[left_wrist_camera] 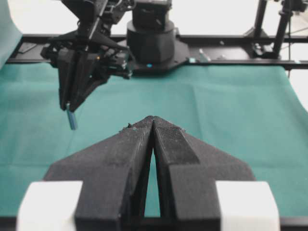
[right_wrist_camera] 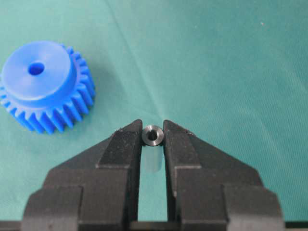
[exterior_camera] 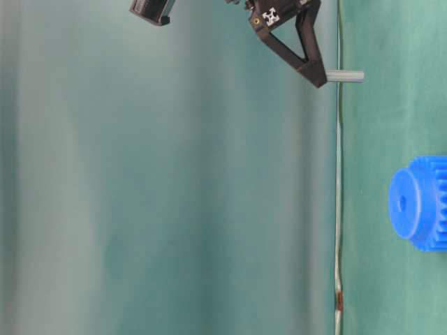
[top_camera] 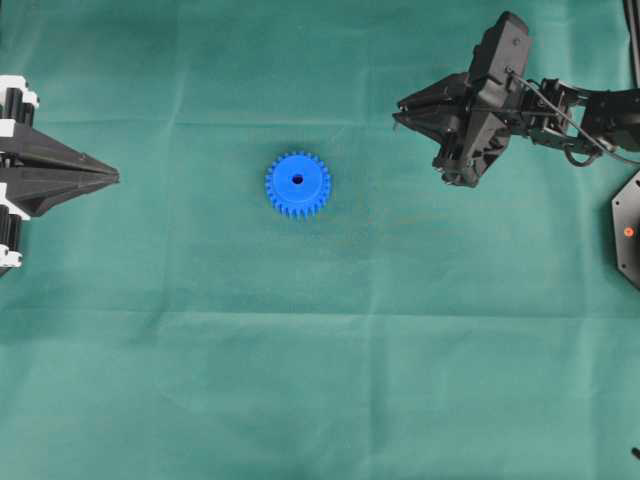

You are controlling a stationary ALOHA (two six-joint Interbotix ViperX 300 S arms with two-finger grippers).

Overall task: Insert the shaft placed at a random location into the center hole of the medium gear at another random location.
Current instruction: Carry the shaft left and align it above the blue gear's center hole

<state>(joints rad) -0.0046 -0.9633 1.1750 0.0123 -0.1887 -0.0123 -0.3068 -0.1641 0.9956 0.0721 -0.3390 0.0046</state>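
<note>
While right end effector point(right_wrist_camera: 153, 131) grips one shaft point(right_wrist_camera: 153, 135), one medium gear point(right_wrist_camera: 45, 86) lies flat, left end effector point(left_wrist_camera: 153, 121) clenched, empty.

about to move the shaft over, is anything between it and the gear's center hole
Nothing visible. The right gripper holds the shaft above bare green cloth, and the medium gear lies alone with its center hole uncovered.

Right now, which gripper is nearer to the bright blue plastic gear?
Right. The right gripper hangs up-right of the gear; the left gripper sits farther, at the left edge.
</note>
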